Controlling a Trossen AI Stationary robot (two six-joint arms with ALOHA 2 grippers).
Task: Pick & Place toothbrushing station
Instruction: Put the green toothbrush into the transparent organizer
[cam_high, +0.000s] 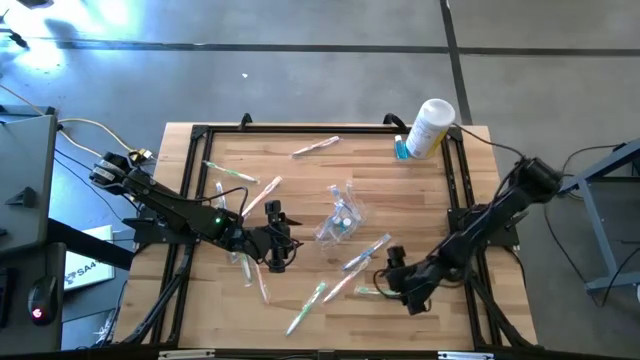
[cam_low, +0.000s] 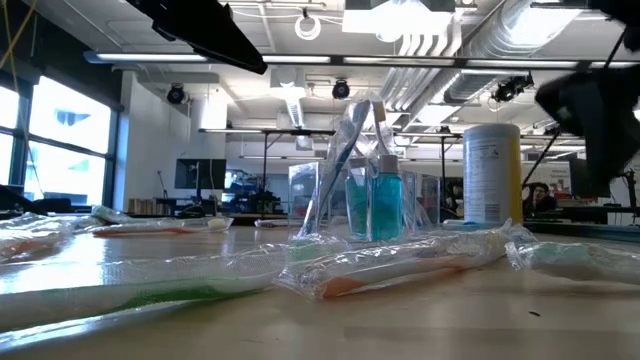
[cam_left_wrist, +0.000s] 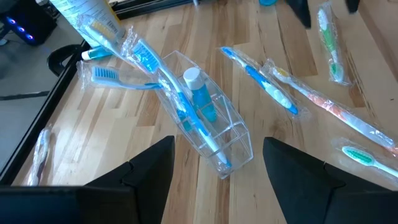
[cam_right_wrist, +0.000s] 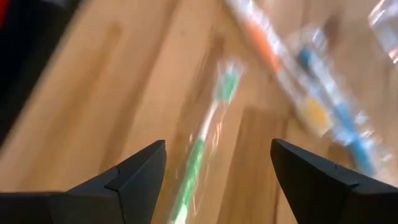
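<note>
The left wrist view shows a blue brush inside the clear holder (cam_left_wrist: 205, 127); both grippers (cam_high: 276, 243) (cam_high: 398, 282) gape empty.

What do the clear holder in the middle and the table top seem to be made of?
Clear holder: apparently rigid transparent plastic, glossy; its flat walls and straight edges show the blue toothbrush and teal tube inside.
Table top: looks like wood, matte; pale planks with visible grain and seams.
</note>
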